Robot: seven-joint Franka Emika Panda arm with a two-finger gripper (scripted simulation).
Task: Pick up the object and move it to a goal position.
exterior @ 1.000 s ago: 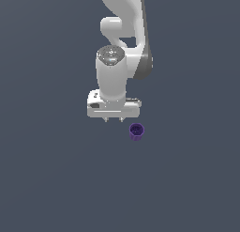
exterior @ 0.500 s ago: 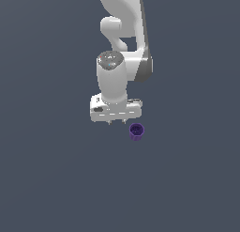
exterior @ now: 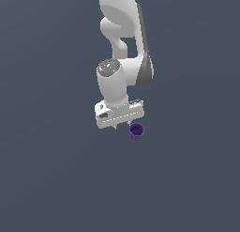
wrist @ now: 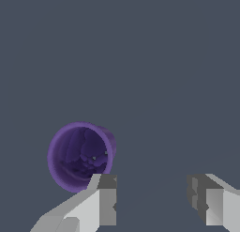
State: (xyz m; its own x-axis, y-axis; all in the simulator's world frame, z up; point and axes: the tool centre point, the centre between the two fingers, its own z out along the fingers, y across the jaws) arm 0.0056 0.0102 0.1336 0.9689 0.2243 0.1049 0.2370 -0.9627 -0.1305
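Note:
The object (exterior: pixel 136 131) is a small dark purple cup with a hollow top, standing on the flat grey floor. The wrist view looks down into the object (wrist: pixel 80 154), which lies off to one side of the finger gap, beside one fingertip (wrist: pixel 106 198). My white gripper (exterior: pixel 118 124) hangs just to the exterior view's left of the object, its body slightly above it. The gripper (wrist: pixel 152 199) is open, with a wide gap and nothing between the fingers.
The white arm (exterior: pixel 123 43) rises behind the gripper toward the top of the exterior view. A plain dark grey floor (exterior: pixel 56 179) surrounds the object on all sides.
The gripper has moved toward the exterior view's right and downward, closing in on the purple object. The object has stayed where it was.

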